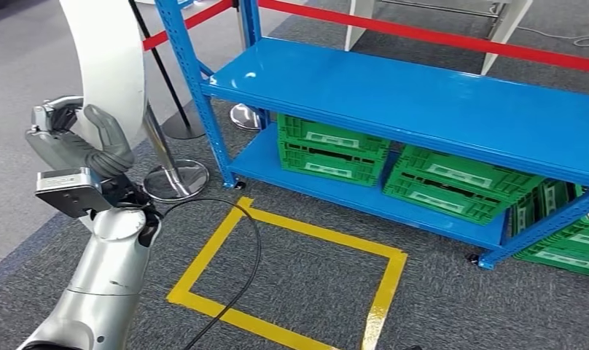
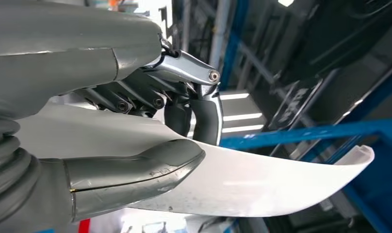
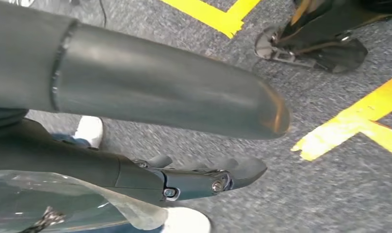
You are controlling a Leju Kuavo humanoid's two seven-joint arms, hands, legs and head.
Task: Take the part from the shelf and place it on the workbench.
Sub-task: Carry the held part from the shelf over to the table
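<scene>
While raised, left hand [image 1: 80, 142] grips the white part [image 1: 106, 62].

Floor markings, crates and barrier posts on grey carpet

A yellow tape square [image 1: 291, 281] marks the grey carpet [image 1: 452, 306]; a black cable [image 1: 249, 248] runs across its near-left side; green plastic crates [image 1: 332, 149] stand in stacks, some at floor level on the far right; chrome post bases [image 1: 176, 179] stand beside the square; a red bar [image 1: 452, 38] spans the back.
</scene>
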